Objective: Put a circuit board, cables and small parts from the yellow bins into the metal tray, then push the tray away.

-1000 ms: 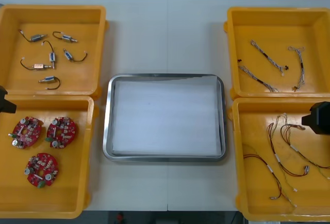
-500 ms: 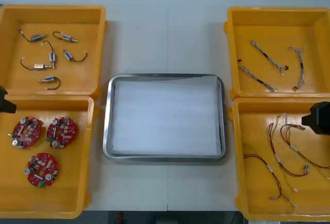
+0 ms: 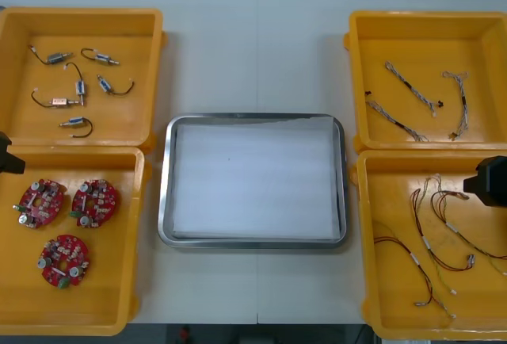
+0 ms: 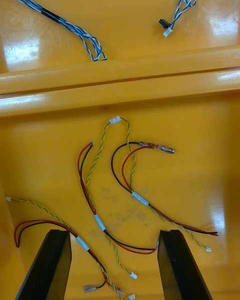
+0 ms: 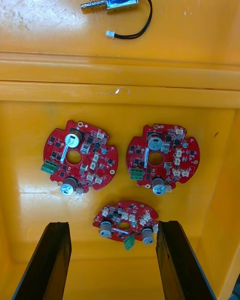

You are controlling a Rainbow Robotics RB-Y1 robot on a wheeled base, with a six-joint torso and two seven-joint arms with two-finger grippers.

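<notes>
Loading not yet begun, by the look of it: metal tray [image 3: 166,201] bare and white inside, mid tabletop [image 3: 253,43] between the yellow bins. Over the near-left bin [image 3: 119,304], left claw [image 5: 112,225] released, fingers spread, one circuit board [image 5: 125,222] lying below and between them, two more boards [image 5: 80,155] beyond. Over the near-right bin [image 3: 483,316], right claw [image 4: 114,232] likewise released, hovering above the red and yellow cables [image 4: 132,195].

Probably best to start with that nearest board: drop straight down, straddle its edge rather than its raised parts, close gently, lift clear of the bin wall before swinging over to the tray. Keep the right claw waiting, or single out one cable lying apart from the tangle.

Against a second ago and half a second ago: no visible change. Both arms at the same edges of the front view; boards, cables and tray all where they were.
</notes>
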